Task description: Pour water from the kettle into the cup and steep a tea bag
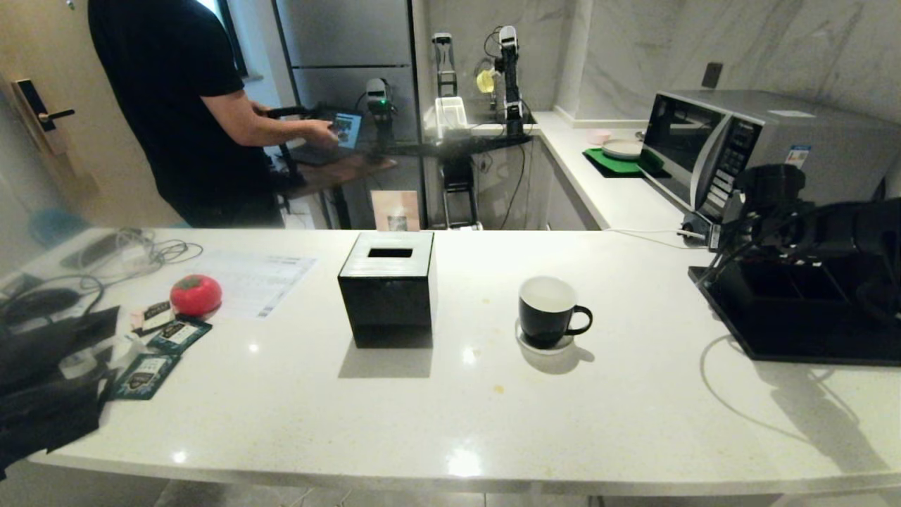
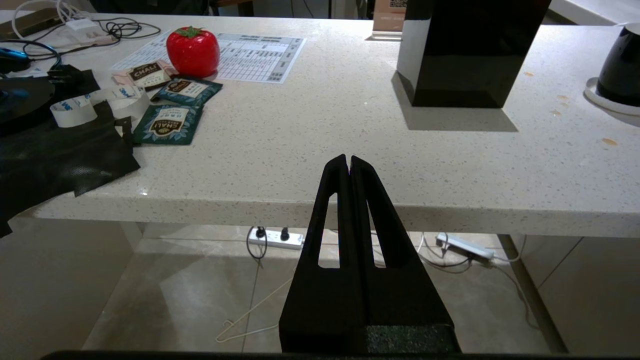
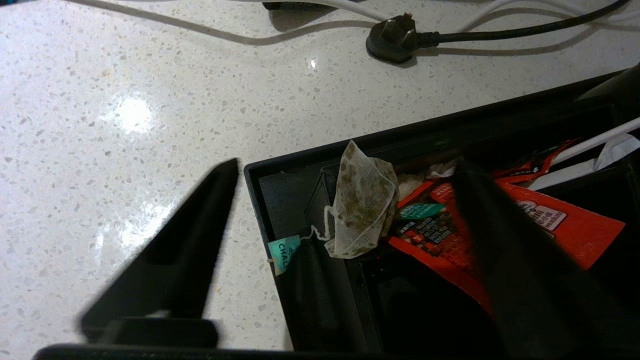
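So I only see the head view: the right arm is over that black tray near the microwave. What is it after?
Observer: A pale tea bag, propped in a corner compartment of the tray, with its string and tag over the divider.
Operator: Is it grabbed?
Observer: No. The right gripper is wide open, a finger on either side of the bag, neither touching it.
Operator: And the other arm?
Observer: The left gripper is shut and empty, held well above the counter edge.
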You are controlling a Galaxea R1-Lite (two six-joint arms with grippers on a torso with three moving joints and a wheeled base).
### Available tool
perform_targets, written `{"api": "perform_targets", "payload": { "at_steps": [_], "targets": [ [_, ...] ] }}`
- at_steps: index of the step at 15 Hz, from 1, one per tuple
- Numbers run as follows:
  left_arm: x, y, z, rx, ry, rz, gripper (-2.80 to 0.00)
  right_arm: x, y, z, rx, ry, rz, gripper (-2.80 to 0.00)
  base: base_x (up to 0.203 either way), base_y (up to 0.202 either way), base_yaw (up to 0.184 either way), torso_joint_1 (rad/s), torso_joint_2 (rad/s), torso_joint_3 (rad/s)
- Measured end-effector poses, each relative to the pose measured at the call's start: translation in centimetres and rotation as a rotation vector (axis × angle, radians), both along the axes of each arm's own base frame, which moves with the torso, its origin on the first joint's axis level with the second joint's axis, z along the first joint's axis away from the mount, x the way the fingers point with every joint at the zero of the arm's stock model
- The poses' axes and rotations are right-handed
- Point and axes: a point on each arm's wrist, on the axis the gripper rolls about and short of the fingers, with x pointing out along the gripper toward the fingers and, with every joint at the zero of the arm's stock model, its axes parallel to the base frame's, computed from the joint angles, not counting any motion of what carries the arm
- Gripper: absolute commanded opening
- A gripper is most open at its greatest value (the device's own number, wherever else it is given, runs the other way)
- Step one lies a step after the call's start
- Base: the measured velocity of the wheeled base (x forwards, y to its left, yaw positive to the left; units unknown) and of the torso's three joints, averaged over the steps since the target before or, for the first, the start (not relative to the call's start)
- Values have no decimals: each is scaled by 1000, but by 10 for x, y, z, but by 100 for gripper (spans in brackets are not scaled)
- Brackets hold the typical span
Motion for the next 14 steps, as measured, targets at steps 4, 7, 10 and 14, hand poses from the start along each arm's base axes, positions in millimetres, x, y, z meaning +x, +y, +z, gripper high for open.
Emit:
{"api": "perform_targets", "payload": {
  "at_steps": [4, 7, 10, 14],
  "targets": [
    [0, 0, 0, 0, 0, 0, -280, 0, 0, 0, 1, 1, 0, -280, 0, 0, 0, 0, 0, 0],
    [0, 0, 0, 0, 0, 0, -280, 0, 0, 0, 1, 0, 0, -280, 0, 0, 0, 0, 0, 0],
    [0, 0, 0, 0, 0, 0, -280, 0, 1, 1, 0, -1, 1, -280, 0, 0, 0, 0, 0, 0],
    [0, 0, 0, 0, 0, 1, -280, -1, 1, 3, -1, -7, 2, -280, 0, 0, 0, 0, 0, 0]
  ]
}}
